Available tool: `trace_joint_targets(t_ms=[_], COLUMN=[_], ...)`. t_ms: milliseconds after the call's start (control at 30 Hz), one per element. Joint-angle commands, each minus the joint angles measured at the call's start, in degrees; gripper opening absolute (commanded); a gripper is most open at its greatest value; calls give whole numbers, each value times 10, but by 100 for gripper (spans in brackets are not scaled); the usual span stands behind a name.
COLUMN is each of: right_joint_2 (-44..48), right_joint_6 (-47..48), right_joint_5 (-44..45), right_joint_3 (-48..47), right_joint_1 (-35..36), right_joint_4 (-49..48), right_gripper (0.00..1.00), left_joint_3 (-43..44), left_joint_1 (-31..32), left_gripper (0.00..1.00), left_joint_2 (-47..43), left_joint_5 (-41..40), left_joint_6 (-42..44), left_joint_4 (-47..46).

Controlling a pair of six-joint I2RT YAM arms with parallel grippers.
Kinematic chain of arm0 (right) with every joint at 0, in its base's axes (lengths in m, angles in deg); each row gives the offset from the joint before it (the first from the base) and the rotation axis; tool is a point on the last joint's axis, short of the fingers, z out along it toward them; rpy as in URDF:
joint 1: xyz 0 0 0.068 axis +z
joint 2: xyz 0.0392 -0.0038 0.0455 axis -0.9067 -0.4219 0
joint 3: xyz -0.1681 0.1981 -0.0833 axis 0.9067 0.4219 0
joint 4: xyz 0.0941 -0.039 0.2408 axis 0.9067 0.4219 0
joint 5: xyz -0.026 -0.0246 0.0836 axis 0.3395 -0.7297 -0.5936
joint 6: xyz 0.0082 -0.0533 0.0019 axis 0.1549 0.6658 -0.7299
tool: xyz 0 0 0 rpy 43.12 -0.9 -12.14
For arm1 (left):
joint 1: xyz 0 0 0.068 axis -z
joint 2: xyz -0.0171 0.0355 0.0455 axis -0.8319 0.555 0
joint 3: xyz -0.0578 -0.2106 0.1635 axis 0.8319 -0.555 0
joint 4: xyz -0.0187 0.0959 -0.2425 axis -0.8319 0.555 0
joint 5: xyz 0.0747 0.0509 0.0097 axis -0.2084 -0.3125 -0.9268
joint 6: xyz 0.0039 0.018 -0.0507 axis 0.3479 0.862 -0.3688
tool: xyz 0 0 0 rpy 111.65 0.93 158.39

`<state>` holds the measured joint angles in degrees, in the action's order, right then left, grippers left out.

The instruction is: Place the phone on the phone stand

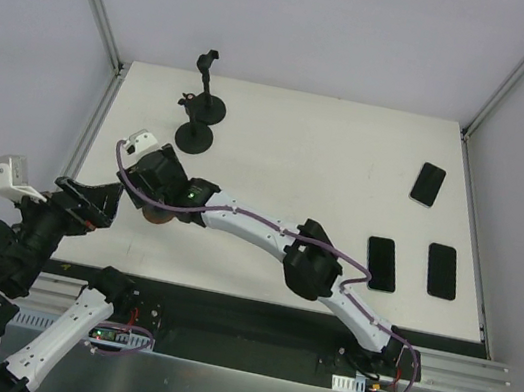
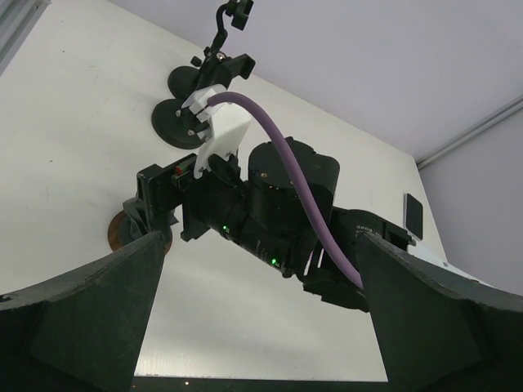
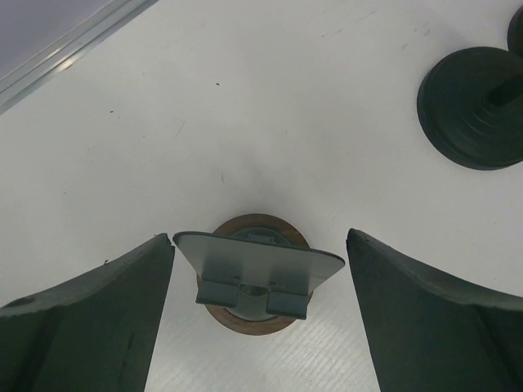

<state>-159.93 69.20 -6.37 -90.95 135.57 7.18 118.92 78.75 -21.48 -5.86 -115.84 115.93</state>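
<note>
The phone stand (image 3: 257, 265), a grey tilted plate with two small lips on a round brown base, stands at the table's left front; its base shows in the top view (image 1: 157, 217) and in the left wrist view (image 2: 122, 231). My right gripper (image 3: 260, 238) is open, one finger on each side of the stand, not touching it; in the top view it (image 1: 149, 201) reaches far left. Three black phones lie flat on the right: (image 1: 428, 184), (image 1: 381, 264), (image 1: 442, 270). My left gripper (image 1: 90, 202) is open and empty, just left of the stand, also seen in its wrist view (image 2: 260, 245).
Two black round-based clamp stands (image 1: 195, 136) (image 1: 205, 105) stand at the back left, beyond the phone stand; one shows in the right wrist view (image 3: 478, 106). The right arm (image 1: 257, 224) lies across the table's front. The left table edge (image 1: 89, 140) is close.
</note>
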Motion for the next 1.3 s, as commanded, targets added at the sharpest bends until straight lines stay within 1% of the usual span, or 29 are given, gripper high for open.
trace_joint_targets(t_ms=[0,100,300,333,400,433,500,533,600,633,700,733,800,833,867,933,967,1000,1067,1100,1133,1167,1200,1233,1267], right_joint_2=[-4,-1,-1,-1,-1,-1,10,16,42,54,100,119,171,189,206,255,271,302,328,346,353,358,363,363,363], right_joint_6=[-18,-25,-25,-25,-25,-26,-31,-31,-28,-19,-9,-2,5,5,4,0,-3,-8,-10,-11,-9,-2,10,23,25], right_joint_5=[45,72,74,73,72,76,84,86,95,103,113,106,102,100,94,81,78,74,57,53,43,33,26,26,15], right_joint_3=[-32,-25,-26,-26,-26,-25,-7,3,42,62,104,159,214,261,289,329,371,391,442,452,459,469,470,469,468], right_joint_1=[8,8,10,9,10,10,8,8,2,0,-14,-22,-48,-58,-68,-109,-123,-157,-194,-236,-259,-283,-329,-353,-377], right_joint_4=[9,10,11,10,10,9,6,-8,-21,-40,-65,-98,-122,-151,-162,-180,-185,-191,-215,-217,-216,-217,-219,-219,-221], right_gripper=[88,84,79,74,69,62,56,48,36,18,2,1,1,1,1,1,0,1,1,1,1,1,1,1,1], left_joint_3=[-7,-10,-12,-14,-15,-17,-19,-21,-23,-27,-30,-36,-47,-60,-66,-89,-96,-103,-122,-127,-137,-139,-141,-138,-134], left_joint_1=[0,0,0,0,0,0,0,0,0,0,0,0,0,0,0,0,0,0,0,0,0,0,0,0,1], left_gripper=[99,99,99,99,99,99,99,99,99,99,99,99,99,99,99,99,99,99,99,99,99,99,99,97,96], left_joint_2=[8,6,5,6,6,6,8,9,15,18,32,35,51,57,69,87,108,121,164,182,200,240,264,287,338], left_joint_5=[8,8,6,7,7,8,8,6,9,14,18,20,30,32,39,46,50,53,61,73,81,91,97,113,122], left_joint_6=[-10,-10,-10,-11,-12,-13,-15,-16,-18,-18,-19,-22,-23,-25,-26,-24,-24,-24,-23,-22,-16,-11,-9,-4,-1], left_joint_4=[-22,-23,-25,-25,-26,-26,-29,-34,-42,-54,-69,-77,-112,-130,-164,-209,-228,-273,-321,-371,-404,-431,-455,-500,-532])
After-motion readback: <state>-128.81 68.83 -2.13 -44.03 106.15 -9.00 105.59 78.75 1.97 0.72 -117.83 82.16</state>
